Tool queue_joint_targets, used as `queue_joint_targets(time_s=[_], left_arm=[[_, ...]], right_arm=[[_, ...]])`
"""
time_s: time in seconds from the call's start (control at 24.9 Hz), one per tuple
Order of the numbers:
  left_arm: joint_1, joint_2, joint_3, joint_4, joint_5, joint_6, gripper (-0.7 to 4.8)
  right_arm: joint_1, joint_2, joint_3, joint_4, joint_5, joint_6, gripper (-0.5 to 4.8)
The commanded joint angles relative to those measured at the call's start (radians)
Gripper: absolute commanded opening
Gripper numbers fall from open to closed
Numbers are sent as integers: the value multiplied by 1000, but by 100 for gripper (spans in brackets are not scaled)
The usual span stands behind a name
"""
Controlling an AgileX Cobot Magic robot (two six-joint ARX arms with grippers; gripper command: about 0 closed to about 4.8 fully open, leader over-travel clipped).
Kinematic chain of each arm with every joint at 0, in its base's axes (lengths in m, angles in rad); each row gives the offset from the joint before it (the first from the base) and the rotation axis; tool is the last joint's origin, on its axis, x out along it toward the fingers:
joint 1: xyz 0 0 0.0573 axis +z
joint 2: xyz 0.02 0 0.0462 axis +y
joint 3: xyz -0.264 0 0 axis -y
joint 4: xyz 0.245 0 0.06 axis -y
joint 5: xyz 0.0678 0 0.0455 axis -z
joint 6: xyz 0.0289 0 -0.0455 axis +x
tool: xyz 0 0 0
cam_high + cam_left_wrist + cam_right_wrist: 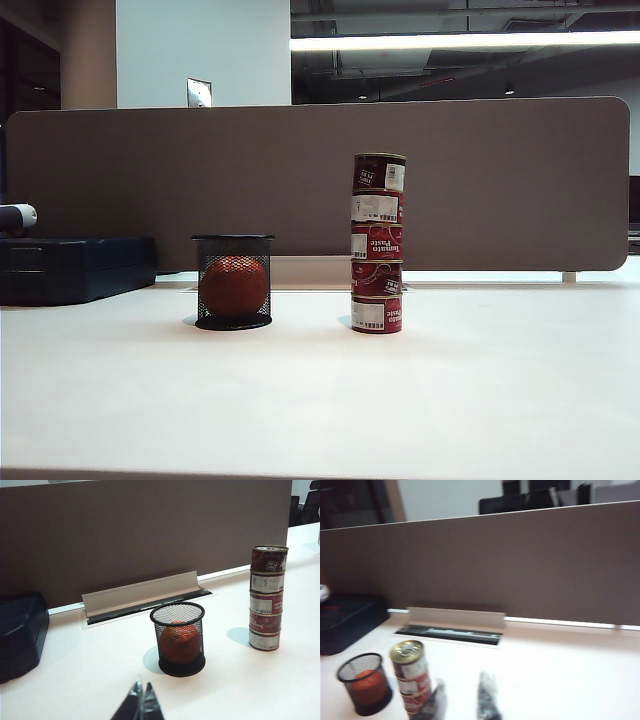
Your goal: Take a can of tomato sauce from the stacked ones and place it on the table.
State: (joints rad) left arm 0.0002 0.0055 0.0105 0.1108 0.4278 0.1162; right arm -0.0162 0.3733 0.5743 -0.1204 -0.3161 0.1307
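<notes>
The stacked ones (378, 243) are several short dark-red tins standing in one upright column on the white table (480, 400). The topmost can of tomato sauce (379, 172) has a gold rim. Neither gripper shows in the exterior view. In the left wrist view my left gripper (141, 687) is shut and empty, hanging over the table well short of the stack (266, 597). In the right wrist view my right gripper (463, 687) is blurred, with its fingers apart and nothing between them. It is still short of the stack (412, 680), whose lower tins are partly hidden by one finger.
A black mesh cup (233, 282) holding an orange-red ball stands left of the stack. A brown-grey divider panel (300, 180) closes the table's far side, with a raised cable-slot flap (142, 594) at its foot. A dark box (70, 268) sits at the far left.
</notes>
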Motion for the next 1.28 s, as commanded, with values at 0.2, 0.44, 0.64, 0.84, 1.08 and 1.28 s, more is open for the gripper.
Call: queue_joint_targets(time_s=[0.2, 0.44, 0.64, 0.84, 1.08, 1.28], left_arm=[[1, 1, 3, 11, 7, 0, -5], [1, 1, 3, 11, 6, 0, -5], [1, 1, 3, 11, 6, 0, -5], [1, 1, 3, 11, 6, 0, -5], [1, 1, 3, 10, 6, 0, -5], [1, 1, 3, 10, 3, -22, -5]], right_arm=[[84, 335, 240, 28, -108, 0, 124], [235, 576, 298, 243, -108, 1, 285], [292, 707, 301, 372, -99, 1, 380], [312, 806, 303, 424, -30, 2, 479], [343, 969, 341, 443, -30, 24, 479], [399, 1120, 421, 443, -14, 23, 479]])
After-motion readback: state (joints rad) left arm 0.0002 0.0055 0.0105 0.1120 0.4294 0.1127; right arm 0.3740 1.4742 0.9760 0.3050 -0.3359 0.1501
